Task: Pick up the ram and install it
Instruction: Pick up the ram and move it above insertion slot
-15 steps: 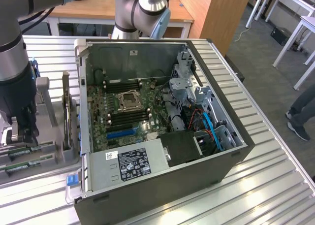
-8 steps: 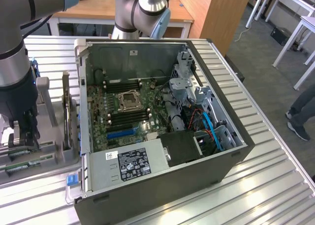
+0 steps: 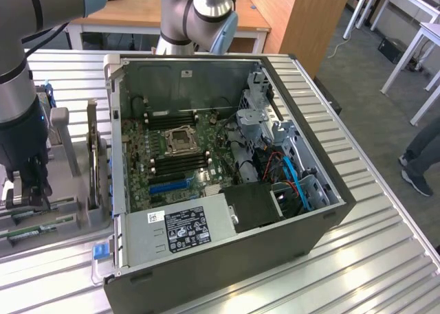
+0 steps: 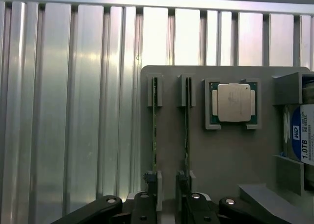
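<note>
Two ram sticks stand on edge in slots of a grey holder plate [image 4: 225, 165]: one stick [image 4: 154, 126] and a second [image 4: 186, 126] beside it. In the exterior view they show as green strips [image 3: 34, 230] at the lower left. My gripper [image 4: 167, 185] hangs just over the near ends of the sticks, open, with nothing between its fingers [image 4: 147, 182]. In the exterior view the gripper [image 3: 26, 194] is at the far left, beside the open computer case [image 3: 323, 225]. The motherboard [image 3: 137, 156] with its black memory slots [image 3: 175, 164] lies inside the case.
A processor [image 4: 234, 102] and a hard drive [image 4: 301, 140] sit in the same holder plate. Upright grey fixtures [image 3: 93, 159] stand between the gripper and the case. Ribbed aluminium table [image 3: 357, 273] all around. A person's leg [image 3: 421, 152] is at the exterior view's right.
</note>
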Motion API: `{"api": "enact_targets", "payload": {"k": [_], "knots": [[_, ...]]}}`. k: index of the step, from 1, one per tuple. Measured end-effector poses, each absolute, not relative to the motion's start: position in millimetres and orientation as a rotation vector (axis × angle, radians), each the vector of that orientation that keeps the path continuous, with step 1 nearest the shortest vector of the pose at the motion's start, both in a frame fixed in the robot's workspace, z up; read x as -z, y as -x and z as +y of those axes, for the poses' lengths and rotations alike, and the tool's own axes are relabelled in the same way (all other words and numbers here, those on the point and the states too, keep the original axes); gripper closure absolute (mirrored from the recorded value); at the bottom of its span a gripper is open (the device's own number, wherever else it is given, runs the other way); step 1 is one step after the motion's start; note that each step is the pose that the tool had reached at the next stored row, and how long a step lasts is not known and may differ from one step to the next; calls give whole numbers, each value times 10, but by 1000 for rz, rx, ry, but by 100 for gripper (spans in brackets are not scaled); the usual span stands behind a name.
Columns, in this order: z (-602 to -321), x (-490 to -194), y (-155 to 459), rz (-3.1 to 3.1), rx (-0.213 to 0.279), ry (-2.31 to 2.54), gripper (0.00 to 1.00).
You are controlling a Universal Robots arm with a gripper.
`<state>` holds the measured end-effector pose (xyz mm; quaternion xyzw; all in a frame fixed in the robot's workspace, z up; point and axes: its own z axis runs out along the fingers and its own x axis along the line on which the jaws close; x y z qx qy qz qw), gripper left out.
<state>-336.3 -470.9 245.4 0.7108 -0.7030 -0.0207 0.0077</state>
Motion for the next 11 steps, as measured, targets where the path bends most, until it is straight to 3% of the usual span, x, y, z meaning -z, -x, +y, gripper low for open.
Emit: {"api": "enact_targets", "payload": {"k": [11], "knots": [[-4770,-2453,3368,-2198,65,-2222,70]]}}
